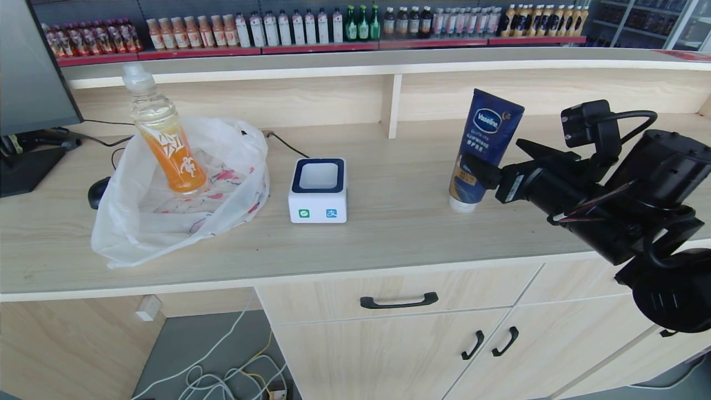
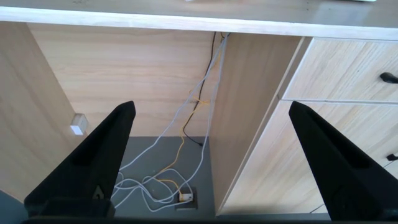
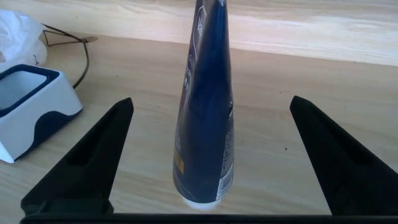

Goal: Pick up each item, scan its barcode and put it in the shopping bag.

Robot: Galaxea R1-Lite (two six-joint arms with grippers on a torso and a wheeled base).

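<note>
We see a pale wooden counter (image 1: 389, 239). The blue tube (image 1: 484, 150) stands cap-down on it, between the spread fingers (image 3: 93, 155) of the right gripper (image 3: 211, 102). The white scanner (image 1: 318, 191) sits beyond one fingertip, with the shopping bag (image 1: 139, 222) and a black mouse (image 1: 97, 193) farther off.

Mouse (image 1: 99, 191): you see half, rest is behind bag (image 1: 166, 233). Monitor (image 1: 33, 61) cut by head view's left edge. Tube (image 3: 205, 112) crimp end cut off in right wrist view. Shelf bottles (image 1: 311, 25) too small to ID.

A shop; bottled drinks (image 1: 311, 25) line red shelves (image 1: 322, 48) behind a wooden counter (image 1: 389, 233); a scanner box (image 1: 319, 189) sits on it.
</note>
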